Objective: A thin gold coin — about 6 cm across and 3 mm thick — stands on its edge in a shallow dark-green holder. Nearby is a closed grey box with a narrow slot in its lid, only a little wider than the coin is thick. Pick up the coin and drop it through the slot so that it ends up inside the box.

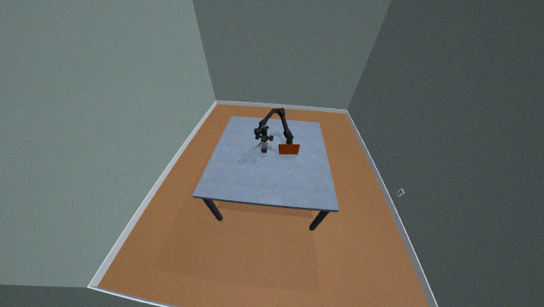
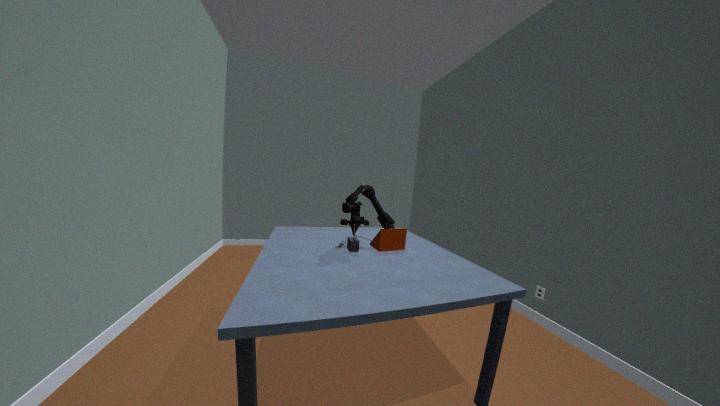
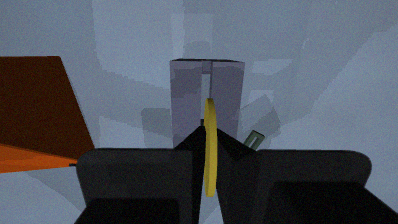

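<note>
The arm's jaws are clamping the gold coin (image 3: 210,150) edge-on, lining it up over the grey box (image 3: 206,95) so it drops through the slot (image 3: 205,80).

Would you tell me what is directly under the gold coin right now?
The grey box lies below the coin, its slot roughly in line with the coin's edge. The gripper covers the box's near end; its inside is hidden.

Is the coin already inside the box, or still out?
Out. The coin is edge-on, pinched in the gripper above the box and its slot.
</note>
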Robot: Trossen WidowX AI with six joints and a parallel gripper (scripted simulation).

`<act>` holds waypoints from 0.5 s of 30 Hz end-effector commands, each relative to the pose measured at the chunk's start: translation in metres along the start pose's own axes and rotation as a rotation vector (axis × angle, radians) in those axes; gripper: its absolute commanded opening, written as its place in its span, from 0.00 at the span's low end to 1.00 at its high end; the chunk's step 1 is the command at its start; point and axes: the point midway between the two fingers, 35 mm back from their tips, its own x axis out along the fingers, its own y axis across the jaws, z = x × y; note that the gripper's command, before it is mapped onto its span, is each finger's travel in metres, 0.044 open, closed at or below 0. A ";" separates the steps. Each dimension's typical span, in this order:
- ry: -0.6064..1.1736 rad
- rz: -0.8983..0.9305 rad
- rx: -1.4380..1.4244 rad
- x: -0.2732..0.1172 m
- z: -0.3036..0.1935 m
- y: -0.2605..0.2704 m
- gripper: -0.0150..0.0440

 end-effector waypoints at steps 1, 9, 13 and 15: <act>0.000 0.000 0.000 0.000 -0.001 -0.001 0.25; 0.000 0.000 0.000 0.001 -0.001 -0.001 0.25; 0.000 0.000 -0.002 0.004 0.000 -0.001 0.25; 0.000 0.000 -0.003 0.005 0.000 -0.001 0.25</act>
